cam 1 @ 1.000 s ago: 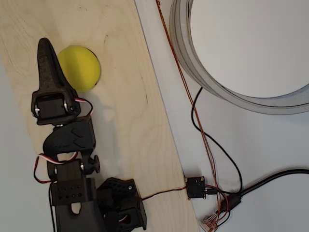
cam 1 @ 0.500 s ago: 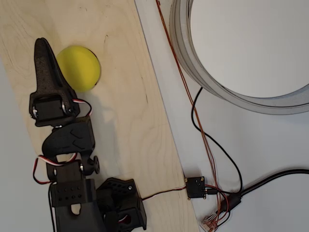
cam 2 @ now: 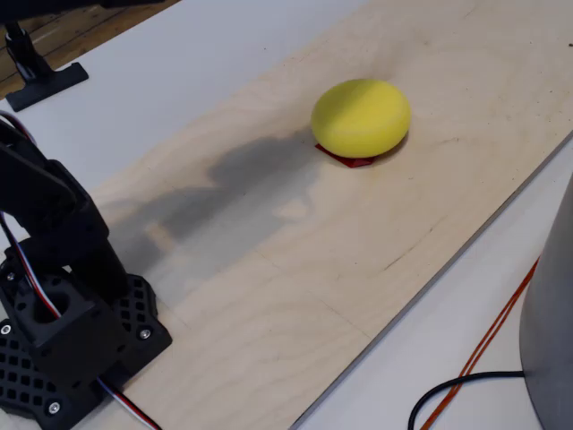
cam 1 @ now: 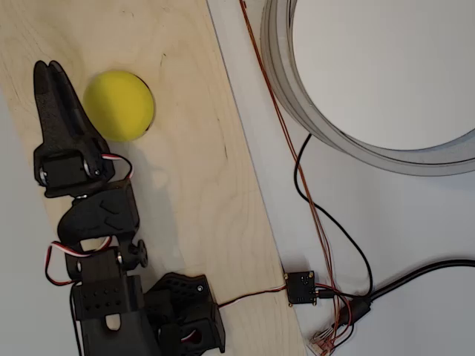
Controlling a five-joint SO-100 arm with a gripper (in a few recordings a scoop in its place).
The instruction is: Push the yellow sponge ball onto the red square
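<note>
Left in the overhead view, our claw (cam 1: 46, 70) has its jaws partly open (nothing pinched). Risk: any sideways brush w/ it could roll the yellow sponge ball (cam 1: 119, 105) off the red square (cam 2: 345, 158) it covers. Ball lies just right of the claw, apart, on the plywood board (cam 1: 200, 185).

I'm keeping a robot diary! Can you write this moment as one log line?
ball: sitting on red square, mostly covering it | tool: left of ball in overhead view, apart | board: under both
</note>
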